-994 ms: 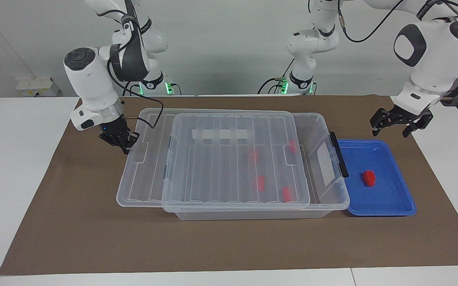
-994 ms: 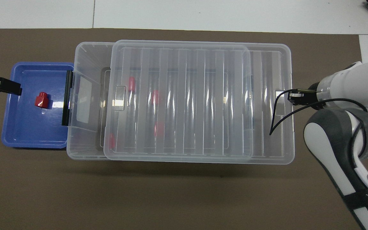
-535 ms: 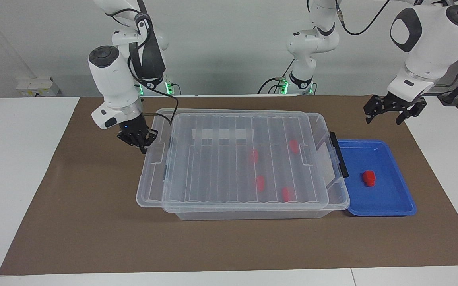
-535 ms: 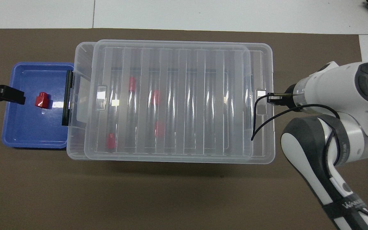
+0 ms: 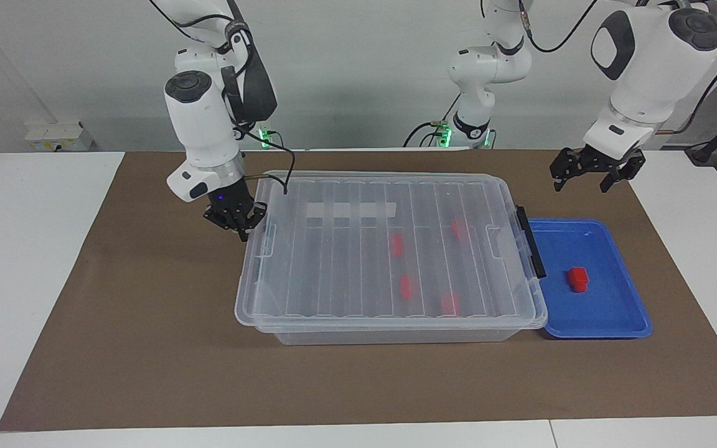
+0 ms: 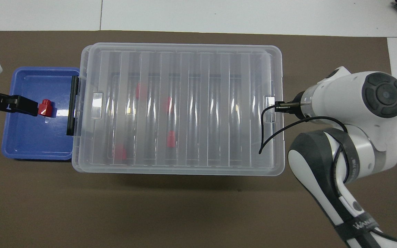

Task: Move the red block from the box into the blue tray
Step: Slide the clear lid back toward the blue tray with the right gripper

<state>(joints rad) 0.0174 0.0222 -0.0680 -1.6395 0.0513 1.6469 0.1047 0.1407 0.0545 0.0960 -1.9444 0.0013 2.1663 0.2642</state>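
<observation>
The clear box (image 5: 396, 336) stands mid-table, and its ribbed lid (image 5: 346, 267) lies nearly square over it. Several red blocks (image 5: 406, 287) show blurred through the lid. One red block (image 5: 577, 278) lies in the blue tray (image 5: 613, 314), which sits against the box's black-latch end (image 5: 530, 242). My right gripper (image 5: 238, 221) is shut on the lid's edge at the right arm's end; it also shows in the overhead view (image 6: 278, 105). My left gripper (image 5: 582, 175) is open and empty, in the air over the tray's edge (image 6: 22, 105).
A brown mat (image 5: 147, 348) covers the table, with white table surface at both ends. A black cable (image 6: 263, 137) from my right wrist hangs over the lid. A white tape strip (image 5: 349, 210) is on the box.
My right gripper has slid the lid toward the left arm's end until it covers the box. My left gripper has risen a little and shifted toward the box.
</observation>
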